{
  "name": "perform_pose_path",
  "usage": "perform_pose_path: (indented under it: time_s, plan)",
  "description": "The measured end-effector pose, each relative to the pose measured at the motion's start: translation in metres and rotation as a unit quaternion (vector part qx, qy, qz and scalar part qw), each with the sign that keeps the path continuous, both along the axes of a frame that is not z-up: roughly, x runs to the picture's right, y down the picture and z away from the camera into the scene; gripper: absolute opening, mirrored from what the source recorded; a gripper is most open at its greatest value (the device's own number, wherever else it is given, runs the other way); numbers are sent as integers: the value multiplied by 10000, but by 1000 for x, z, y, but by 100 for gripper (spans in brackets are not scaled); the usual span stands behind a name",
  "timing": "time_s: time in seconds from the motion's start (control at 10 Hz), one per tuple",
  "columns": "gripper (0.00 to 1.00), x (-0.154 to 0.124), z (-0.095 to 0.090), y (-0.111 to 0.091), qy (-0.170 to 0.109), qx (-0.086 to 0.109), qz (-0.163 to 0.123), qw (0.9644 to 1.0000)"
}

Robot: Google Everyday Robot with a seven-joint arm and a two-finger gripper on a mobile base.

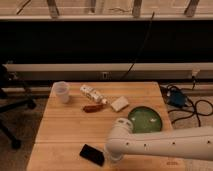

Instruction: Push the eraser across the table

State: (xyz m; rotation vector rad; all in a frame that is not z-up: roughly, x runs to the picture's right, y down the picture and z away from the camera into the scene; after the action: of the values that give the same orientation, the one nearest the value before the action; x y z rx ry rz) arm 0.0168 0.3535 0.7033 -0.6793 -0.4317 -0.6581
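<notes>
The eraser (92, 154) is a flat black block lying near the front edge of the light wooden table (65, 125), left of centre. My white arm comes in from the right along the front of the table. My gripper (112, 156) is at the end of it, just right of the eraser and close to it, hidden under the arm's rounded wrist.
A clear plastic cup (61, 92) stands at the back left. A small white bottle (92, 93) lies behind a reddish-brown oblong object (92, 107). A pale beige block (119, 104) sits mid-table. A green plate (145, 119) is at the right. A chair (10, 100) stands left of the table.
</notes>
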Motion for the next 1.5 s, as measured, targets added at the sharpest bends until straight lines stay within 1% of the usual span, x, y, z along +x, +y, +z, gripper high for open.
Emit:
perform_pose_path:
  time_s: [0.4,0.7,0.9,1.2,1.3,1.4,1.5]
  plan:
    - [0,-12,4,5,-183,-65,-150,9997]
    - [0,-24,12,6,-350,-113,-264,9990]
    - [0,-34,16,6,-474,-116,-337,9982]
    - [0,-33,16,5,-467,-111,-331,9983]
    - [0,-36,17,4,-507,-105,-346,9981]
    - [0,-42,19,1,-596,-84,-368,9975]
    - [0,-55,22,-4,-724,-39,-403,9966]
